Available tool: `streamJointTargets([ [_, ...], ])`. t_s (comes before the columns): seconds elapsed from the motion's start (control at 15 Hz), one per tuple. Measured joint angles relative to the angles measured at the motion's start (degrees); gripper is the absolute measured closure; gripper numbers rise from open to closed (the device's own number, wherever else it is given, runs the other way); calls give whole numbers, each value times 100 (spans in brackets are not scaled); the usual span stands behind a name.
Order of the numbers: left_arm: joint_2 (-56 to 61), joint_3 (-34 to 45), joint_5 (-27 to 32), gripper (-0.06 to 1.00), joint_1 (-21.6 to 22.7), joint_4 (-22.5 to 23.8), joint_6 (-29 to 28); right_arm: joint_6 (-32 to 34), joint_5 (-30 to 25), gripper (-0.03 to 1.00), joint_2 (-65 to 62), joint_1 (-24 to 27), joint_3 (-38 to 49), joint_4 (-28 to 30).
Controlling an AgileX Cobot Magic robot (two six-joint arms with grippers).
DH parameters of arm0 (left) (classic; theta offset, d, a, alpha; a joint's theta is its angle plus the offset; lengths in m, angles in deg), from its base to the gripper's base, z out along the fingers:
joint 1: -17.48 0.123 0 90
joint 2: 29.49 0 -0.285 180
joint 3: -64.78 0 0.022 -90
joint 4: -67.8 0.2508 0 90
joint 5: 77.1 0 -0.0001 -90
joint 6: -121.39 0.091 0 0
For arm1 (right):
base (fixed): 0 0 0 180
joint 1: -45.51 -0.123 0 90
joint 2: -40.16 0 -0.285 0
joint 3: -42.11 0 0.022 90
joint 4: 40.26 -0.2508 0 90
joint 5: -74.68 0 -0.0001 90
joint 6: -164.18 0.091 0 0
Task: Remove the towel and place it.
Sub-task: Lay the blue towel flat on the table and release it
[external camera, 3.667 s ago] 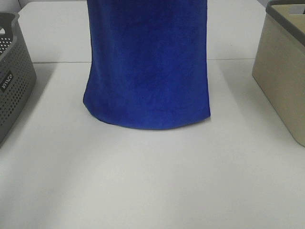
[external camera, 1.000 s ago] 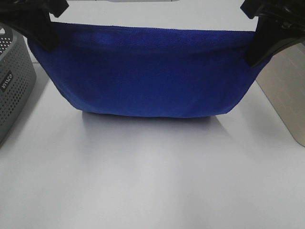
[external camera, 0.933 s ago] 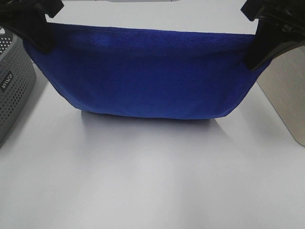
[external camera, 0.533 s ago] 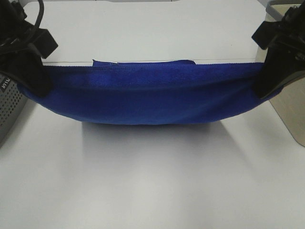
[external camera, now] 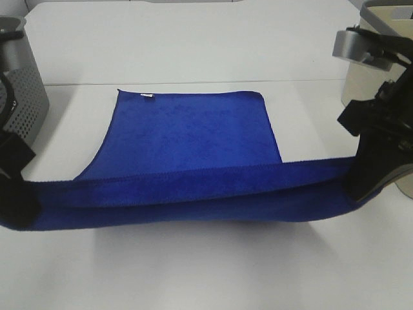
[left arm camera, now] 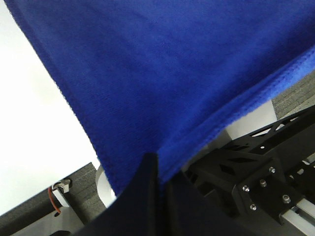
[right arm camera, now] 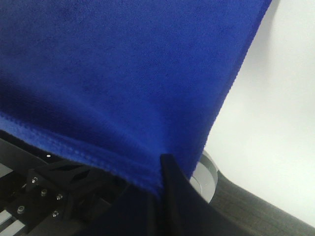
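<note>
Two tools are gripping the cloth: the left tool (external camera: 21,205) is clamping one near corner of the towel (external camera: 193,129), and the right tool (external camera: 366,184) is clamping the other near corner, each with its jaws closed tight on the stitched edge. One towel is in view. Its far half is lying flat on the middle of the table (external camera: 206,278), while its near edge is hanging stretched between the two tools above the table's near part. That edge is running nearly straight, well clear of the table. One small white tag (external camera: 147,96) is showing at the far corner toward the table's left side. One grey perforated basket (external camera: 29,90) is standing at the table's left edge and one beige bin (external camera: 358,84) at its right edge, the right arm partly covering that bin.
</note>
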Motion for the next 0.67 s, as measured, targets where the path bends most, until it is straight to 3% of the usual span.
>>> streamJointTargets([
  [0.2,183,447,-34,94,-23,-298,-11,0,0,95,-178,-11,498,-34],
  [0.47,212,1049,-69,94,-464,-350,-109,0,0,95,-413,-11,1112,-223],
  [0.67,218,1324,-120,94,-556,-430,-206,0,6,95,-418,-11,1656,-327],
])
